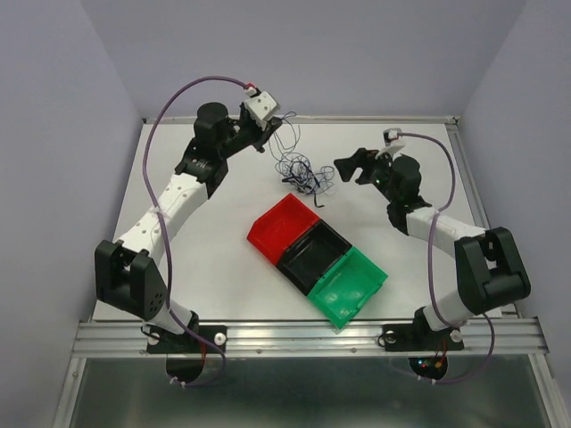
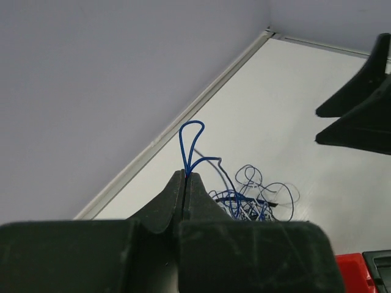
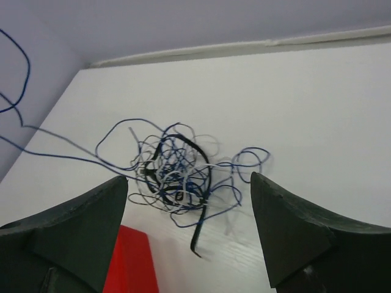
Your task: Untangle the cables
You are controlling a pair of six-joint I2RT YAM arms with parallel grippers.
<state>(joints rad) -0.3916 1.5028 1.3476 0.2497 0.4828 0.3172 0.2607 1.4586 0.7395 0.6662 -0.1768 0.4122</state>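
Note:
The cables (image 1: 303,174) lie in a loose tangle of thin blue, white and black strands at the back middle of the white table (image 1: 214,259). My left gripper (image 1: 273,129) is raised behind and to the left of the tangle. In the left wrist view this left gripper (image 2: 185,174) is shut on a blue cable loop (image 2: 190,143), whose strand runs down to the tangle (image 2: 256,198). My right gripper (image 1: 351,169) hangs just right of the tangle with its jaws wide apart. In the right wrist view the right gripper (image 3: 189,178) frames the tangle (image 3: 177,168) and touches nothing.
Three bins stand joined in a diagonal row in front of the tangle: red (image 1: 284,225), black (image 1: 314,250) and green (image 1: 348,283). The red bin's corner (image 3: 131,262) lies close under the right gripper. Walls close the table at the back and sides.

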